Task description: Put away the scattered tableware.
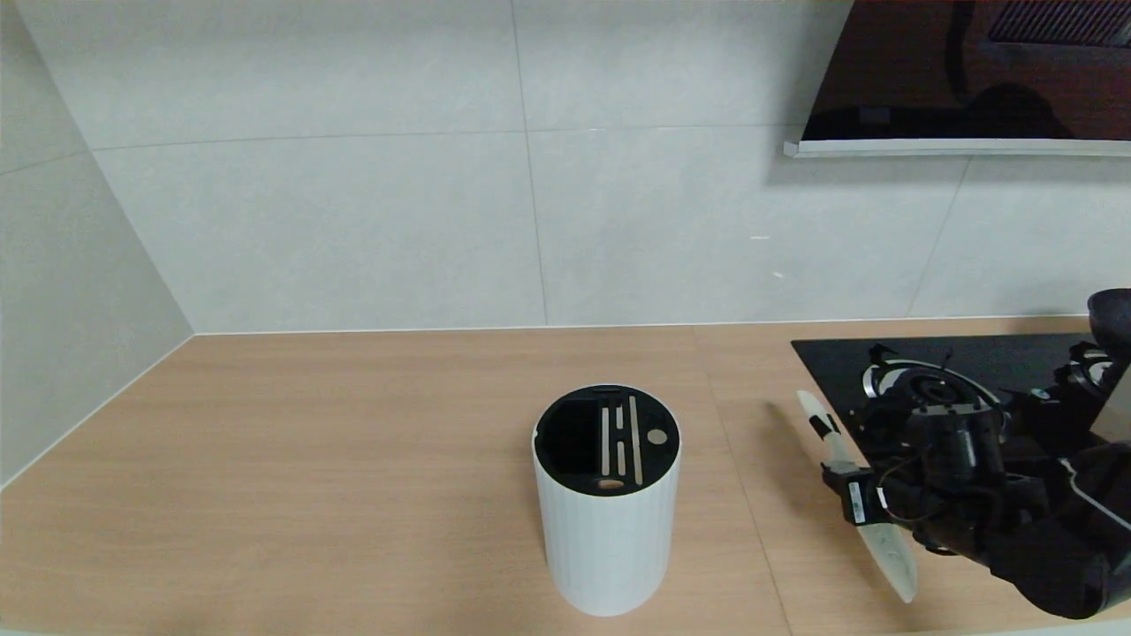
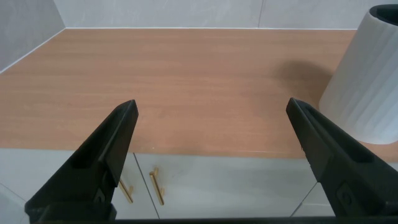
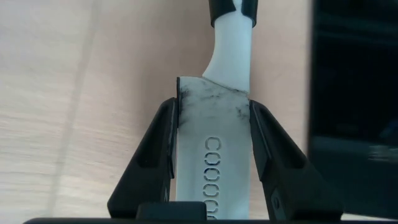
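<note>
White knife (image 1: 886, 546) right of holder (image 1: 606, 521) | right gripper (image 3: 212, 124) clamped on it | risk: slick grip could let it tilt, missing holder.

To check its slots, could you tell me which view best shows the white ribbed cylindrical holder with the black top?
The head view: the white ribbed cylindrical holder stands whole on the wooden counter, its black slotted top open to the camera. The left wrist view catches part of its ribbed side.
</note>
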Robot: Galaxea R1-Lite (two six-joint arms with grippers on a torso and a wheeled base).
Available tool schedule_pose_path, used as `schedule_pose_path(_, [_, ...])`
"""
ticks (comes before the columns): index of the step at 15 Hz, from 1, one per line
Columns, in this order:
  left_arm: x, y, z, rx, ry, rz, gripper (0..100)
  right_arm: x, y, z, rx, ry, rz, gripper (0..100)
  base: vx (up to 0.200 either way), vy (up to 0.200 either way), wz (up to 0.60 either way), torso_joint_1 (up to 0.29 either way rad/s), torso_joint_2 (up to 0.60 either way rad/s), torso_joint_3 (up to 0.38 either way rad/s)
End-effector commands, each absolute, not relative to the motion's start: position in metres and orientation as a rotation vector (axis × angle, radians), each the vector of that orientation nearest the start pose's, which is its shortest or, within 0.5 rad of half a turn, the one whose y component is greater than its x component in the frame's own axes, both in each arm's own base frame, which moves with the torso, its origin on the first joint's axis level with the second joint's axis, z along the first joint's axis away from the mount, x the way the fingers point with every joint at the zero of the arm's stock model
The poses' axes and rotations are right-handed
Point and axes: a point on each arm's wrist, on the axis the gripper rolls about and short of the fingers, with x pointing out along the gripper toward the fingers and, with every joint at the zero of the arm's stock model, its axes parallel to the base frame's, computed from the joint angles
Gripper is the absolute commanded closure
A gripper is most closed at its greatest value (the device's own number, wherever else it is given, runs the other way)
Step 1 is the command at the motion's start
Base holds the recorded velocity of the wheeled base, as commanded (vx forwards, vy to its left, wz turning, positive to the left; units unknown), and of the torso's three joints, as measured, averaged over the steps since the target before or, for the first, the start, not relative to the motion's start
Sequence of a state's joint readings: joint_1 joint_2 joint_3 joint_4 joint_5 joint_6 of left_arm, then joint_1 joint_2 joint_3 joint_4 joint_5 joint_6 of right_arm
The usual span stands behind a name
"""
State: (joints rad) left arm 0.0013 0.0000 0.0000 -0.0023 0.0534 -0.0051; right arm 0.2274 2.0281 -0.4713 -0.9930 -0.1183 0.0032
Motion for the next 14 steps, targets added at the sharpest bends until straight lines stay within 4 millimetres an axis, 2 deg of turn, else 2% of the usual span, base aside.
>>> schedule_pose_path(1, [-0.023,0.001,0.076,-0.005,-0.002,0.055,0,0.274,0.066,0.077,-0.079,0.442,0.126,100,0.0,0.0,0.0,0.0,0.0,0.0])
schedule_pose_path(4, [-0.023,0.001,0.078,-0.007,-0.019,0.055,0,0.257,0.076,0.105,-0.069,0.348,0.175,100,0.0,0.0,0.0,0.0,0.0,0.0])
schedule_pose_path(6, [-0.027,0.001,0.093,-0.011,-0.095,0.033,0,0.248,0.08,0.122,-0.061,0.284,0.199,100,0.0,0.0,0.0,0.0,0.0,0.0])
schedule_pose_path(8, [-0.033,-0.003,0.111,-0.001,-0.073,-0.143,0,0.244,0.083,0.14,-0.05,0.228,0.213,100,0.0,0.0,0.0,0.0,0.0,0.0])
schedule_pose_path(10, [-0.032,-0.006,0.128,-0.007,0.016,-0.285,0,0.25,0.086,0.16,-0.04,0.183,0.22,100,0.0,0.0,0.0,0.0,0.0,0.0])
schedule_pose_path(11, [-0.022,-0.008,0.148,-0.022,0.085,-0.38,0,0.252,0.092,0.176,-0.036,0.16,0.24,100,0.0,0.0,0.0,0.0,0.0,0.0])
schedule_pose_path(14, [0.01,-0.01,0.194,-0.041,0.164,-0.467,0,0.258,0.1,0.199,-0.026,0.115,0.259,100,0.0,0.0,0.0,0.0,0.0,0.0])
